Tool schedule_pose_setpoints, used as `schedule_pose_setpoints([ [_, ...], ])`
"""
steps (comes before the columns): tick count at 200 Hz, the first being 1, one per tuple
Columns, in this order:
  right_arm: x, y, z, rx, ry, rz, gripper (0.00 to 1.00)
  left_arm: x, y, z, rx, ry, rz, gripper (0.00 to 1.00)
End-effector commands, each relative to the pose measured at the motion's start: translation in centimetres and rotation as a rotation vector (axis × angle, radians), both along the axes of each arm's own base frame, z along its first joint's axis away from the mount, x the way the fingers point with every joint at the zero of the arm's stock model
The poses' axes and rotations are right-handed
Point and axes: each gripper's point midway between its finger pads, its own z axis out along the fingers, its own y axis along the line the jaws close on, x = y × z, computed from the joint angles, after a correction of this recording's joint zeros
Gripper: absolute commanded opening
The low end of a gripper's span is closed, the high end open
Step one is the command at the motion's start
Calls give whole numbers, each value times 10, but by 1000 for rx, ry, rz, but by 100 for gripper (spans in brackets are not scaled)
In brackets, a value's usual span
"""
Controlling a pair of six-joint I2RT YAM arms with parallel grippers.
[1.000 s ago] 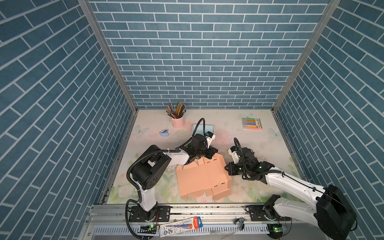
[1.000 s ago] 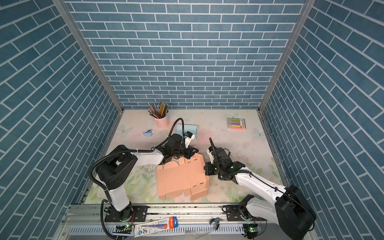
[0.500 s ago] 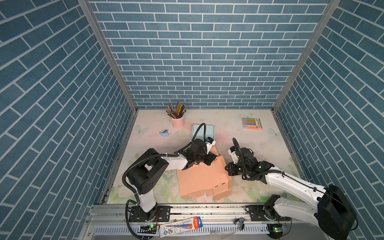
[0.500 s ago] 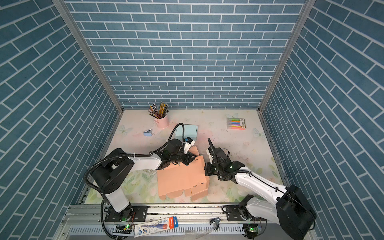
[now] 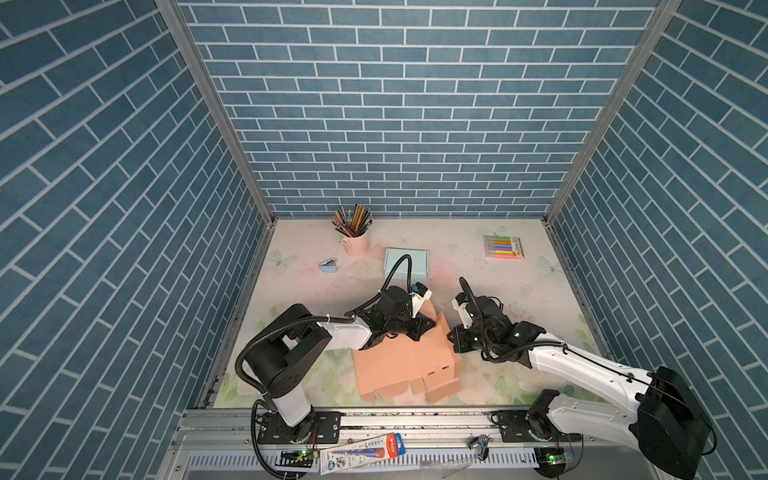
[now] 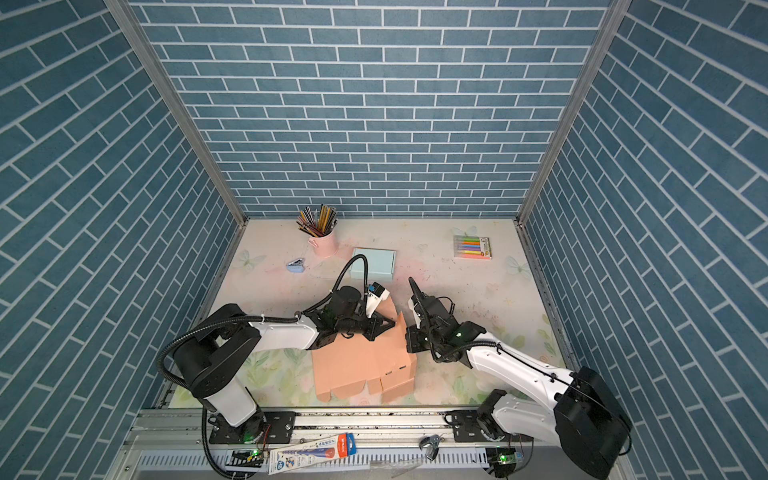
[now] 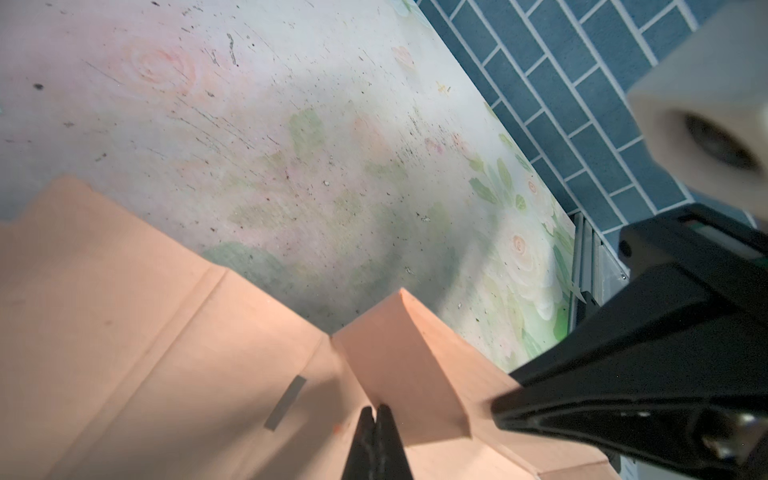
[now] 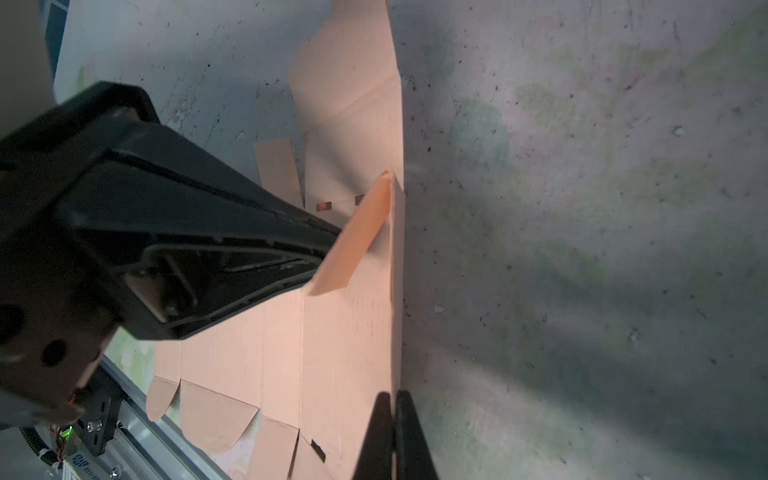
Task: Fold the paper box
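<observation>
Mostly flat paper box [image 5: 395,365]; flap [image 7: 399,361] up

Both top views high at the front, looking down, wrist views close, all sharing the paper box [image 5: 395,365]

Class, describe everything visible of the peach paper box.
The paper box is an unfolded peach card blank, creased into panels, with slots and rounded tabs along its near edge. It lies mostly flat on the table; one flap stands up at its right edge, between the shut left gripper and shut right gripper.
</observation>
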Motion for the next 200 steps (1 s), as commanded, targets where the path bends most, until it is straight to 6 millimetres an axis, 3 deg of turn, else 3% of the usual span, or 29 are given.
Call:
schedule_pose_setpoints([
  [1, 4, 7, 17, -11, -72, 38, 0, 0, 8, 13, -38, -18, 20, 0],
  [34, 1, 5, 19, -65, -90, 70, 0, 5, 39, 9, -26, 8, 106, 0],
  [63, 0, -1, 27, -113, -117, 97, 0, 6, 61, 17, 6, -30, 176, 0],
  [98, 0, -4, 38, -182, -167, 131, 0, 11, 94, 29, -8, -50, 262, 0],
  [131, 1, 0, 55, -259, -251, 170, 0, 19, 122, 25, 3, -31, 337, 0],
  [175, -1, 7, 71, -320, -316, 207, 0, 31, 144, 15, 28, -7, 422, 0],
  [200, -3, 13, 73, -340, -327, 226, 0, 33, 144, 5, 42, 8, 418, 0],
])
